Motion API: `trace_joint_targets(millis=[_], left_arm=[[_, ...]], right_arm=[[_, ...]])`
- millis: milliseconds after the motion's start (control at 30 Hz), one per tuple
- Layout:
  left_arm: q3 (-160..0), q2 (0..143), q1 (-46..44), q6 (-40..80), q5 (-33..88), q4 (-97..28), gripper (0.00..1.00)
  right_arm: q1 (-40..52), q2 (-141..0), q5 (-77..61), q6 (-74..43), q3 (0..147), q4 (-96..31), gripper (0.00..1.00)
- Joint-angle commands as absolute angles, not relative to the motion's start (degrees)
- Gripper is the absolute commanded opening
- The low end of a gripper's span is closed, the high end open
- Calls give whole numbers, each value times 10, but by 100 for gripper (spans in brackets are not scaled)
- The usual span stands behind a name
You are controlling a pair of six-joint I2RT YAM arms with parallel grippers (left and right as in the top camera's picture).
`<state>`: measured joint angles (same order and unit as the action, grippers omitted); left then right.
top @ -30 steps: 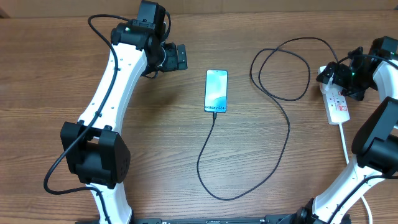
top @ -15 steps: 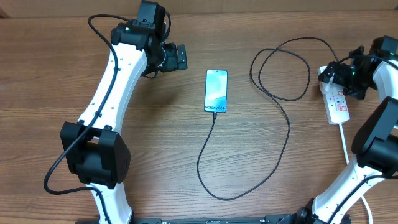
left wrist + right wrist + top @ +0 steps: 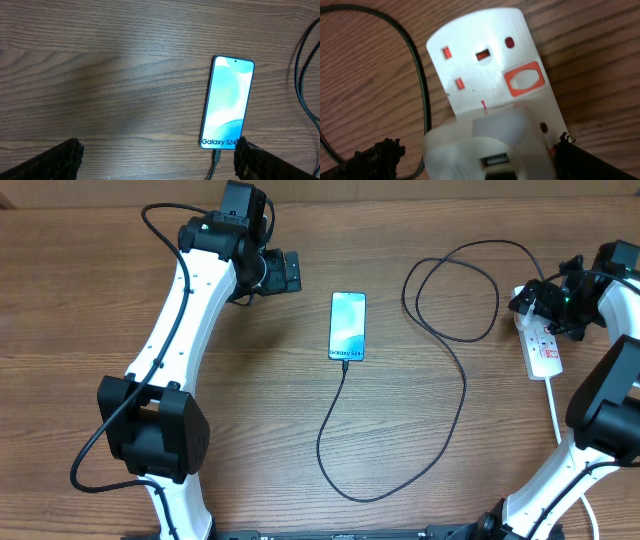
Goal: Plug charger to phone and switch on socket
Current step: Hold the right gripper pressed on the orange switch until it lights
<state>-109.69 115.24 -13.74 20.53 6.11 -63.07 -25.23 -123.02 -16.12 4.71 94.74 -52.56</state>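
Observation:
The phone (image 3: 347, 326) lies flat mid-table with its screen lit, reading "Galaxy S24" in the left wrist view (image 3: 227, 102). The charger cable (image 3: 440, 420) has its tip in the phone's lower end (image 3: 216, 156) and loops right towards the socket strip (image 3: 543, 345). My right gripper (image 3: 546, 306) hovers over the strip's far end. In the right wrist view it (image 3: 477, 162) is open, its fingers either side of a white plug block (image 3: 490, 150) with a USB slot. A red-framed switch (image 3: 523, 80) lies just beyond. My left gripper (image 3: 291, 272) is open and empty, left of the phone (image 3: 160, 165).
The strip's white cord (image 3: 553, 405) runs down the right side towards the right arm's base. The black cable (image 3: 420, 75) passes close along the strip's left side. Both arm bases stand at the front edge.
The right gripper has shifted very slightly over the strip's far end. The phone, the cable and the left arm have not moved.

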Motion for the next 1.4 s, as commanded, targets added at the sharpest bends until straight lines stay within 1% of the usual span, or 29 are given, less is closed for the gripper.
trace_joint_targets(millis=[0,433,1367], left_arm=[[-1108,1139,-135,193,53,-632,100],[-1108,1139,-135,193,53,-632,100],[-1108,1139,-135,193,53,-632,100]], right_arm=[[-251,-1235,-182,43,938,-538,100],[-251,-1235,-199,43,928,-524,100],[-251,-1235,-237,43,928,-536,99]])
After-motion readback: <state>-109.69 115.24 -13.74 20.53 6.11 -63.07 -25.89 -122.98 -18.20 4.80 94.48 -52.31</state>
